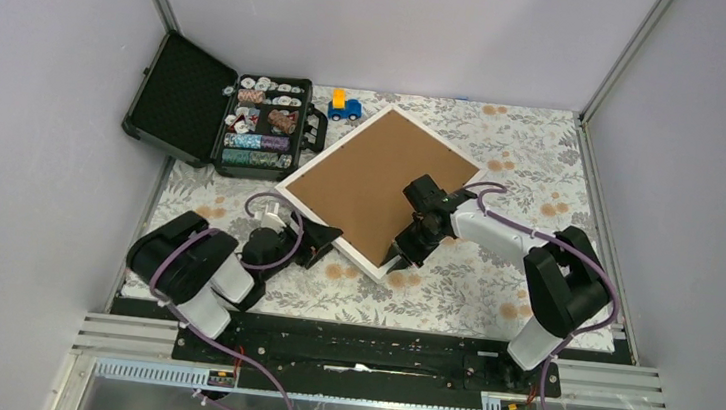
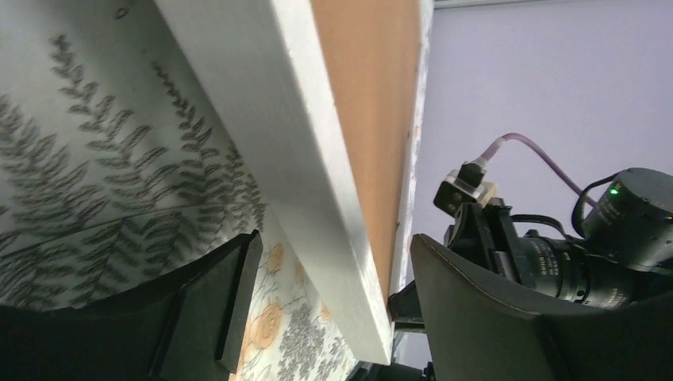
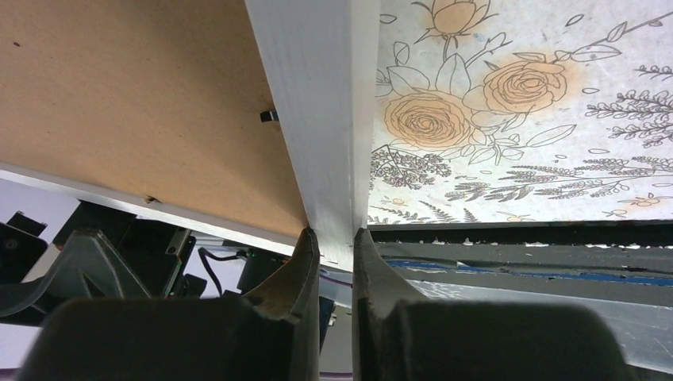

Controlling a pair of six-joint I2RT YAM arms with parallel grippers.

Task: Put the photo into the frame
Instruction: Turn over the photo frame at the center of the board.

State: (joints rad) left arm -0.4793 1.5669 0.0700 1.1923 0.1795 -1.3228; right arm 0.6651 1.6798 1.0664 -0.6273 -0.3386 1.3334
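The frame [image 1: 372, 176] lies tilted with its brown back up and its white moulding all round. My right gripper [image 1: 402, 262] is shut on the moulding at the near corner; in the right wrist view both fingers [image 3: 305, 258] pinch the white edge [image 3: 317, 95] of the frame. My left gripper [image 1: 331, 237] stands open at the near-left edge. In the left wrist view the moulding [image 2: 301, 159] passes between my wide-apart fingers [image 2: 230, 294], with a gap on the left side. The photo is out of view.
An open black case [image 1: 261, 125] with compartments of small items stands at the back left, its lid [image 1: 178, 97] leaning outward. A blue and yellow toy car [image 1: 344, 106] sits behind the frame. A floral cloth [image 1: 493, 278] covers the table, walled on three sides.
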